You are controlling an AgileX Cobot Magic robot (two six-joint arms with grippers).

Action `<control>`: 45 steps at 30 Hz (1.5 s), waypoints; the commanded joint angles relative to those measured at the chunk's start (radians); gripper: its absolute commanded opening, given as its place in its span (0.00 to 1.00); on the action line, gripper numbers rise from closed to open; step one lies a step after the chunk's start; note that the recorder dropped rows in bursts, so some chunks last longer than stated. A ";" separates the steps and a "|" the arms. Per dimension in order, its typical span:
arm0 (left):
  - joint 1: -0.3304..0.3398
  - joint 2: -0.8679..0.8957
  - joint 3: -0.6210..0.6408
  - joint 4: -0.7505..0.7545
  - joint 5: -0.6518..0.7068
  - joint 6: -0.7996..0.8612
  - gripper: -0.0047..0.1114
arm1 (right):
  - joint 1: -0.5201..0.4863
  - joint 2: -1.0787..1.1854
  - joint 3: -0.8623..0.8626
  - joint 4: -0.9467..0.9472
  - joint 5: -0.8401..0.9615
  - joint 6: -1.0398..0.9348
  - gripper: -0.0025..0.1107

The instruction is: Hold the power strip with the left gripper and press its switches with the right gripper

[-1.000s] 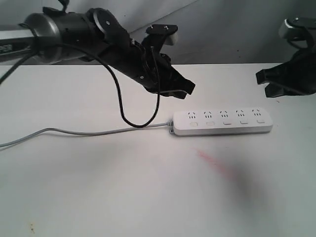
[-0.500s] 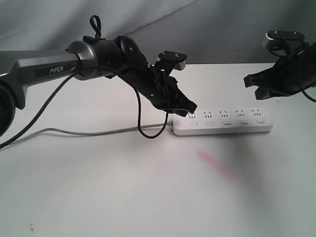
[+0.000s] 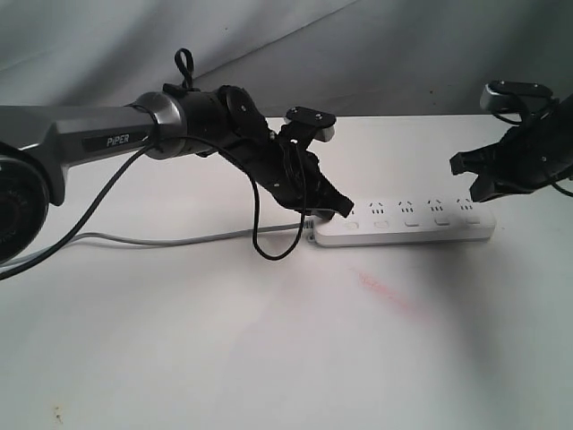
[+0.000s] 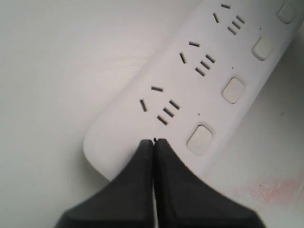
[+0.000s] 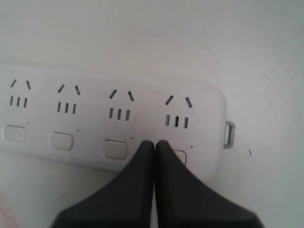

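Power strip (image 3: 405,224) lies on the table (image 3: 179,340), left gripper (image 4: 153,142) and right gripper (image 5: 154,143) both pinched closed over it, empty.

The left gripper (image 3: 343,208) is carried on a long grey link (image 3: 81,134) lettered "PIPER", extended from the left of the exterior view and tilted downward, its fingers (image 4: 140,164) pressed together tip to tip. The right gripper (image 3: 464,176) is held higher at the right of that view on an all-black arm (image 3: 537,148), its fingers (image 5: 137,171) likewise closed against each other
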 commanded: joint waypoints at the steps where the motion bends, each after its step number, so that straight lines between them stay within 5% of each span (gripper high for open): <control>1: -0.002 0.017 -0.008 0.001 -0.012 -0.018 0.04 | -0.006 0.011 -0.004 -0.007 0.025 0.002 0.02; 45: -0.002 0.036 -0.008 -0.003 0.011 -0.024 0.04 | -0.006 0.080 -0.008 -0.067 0.009 0.084 0.02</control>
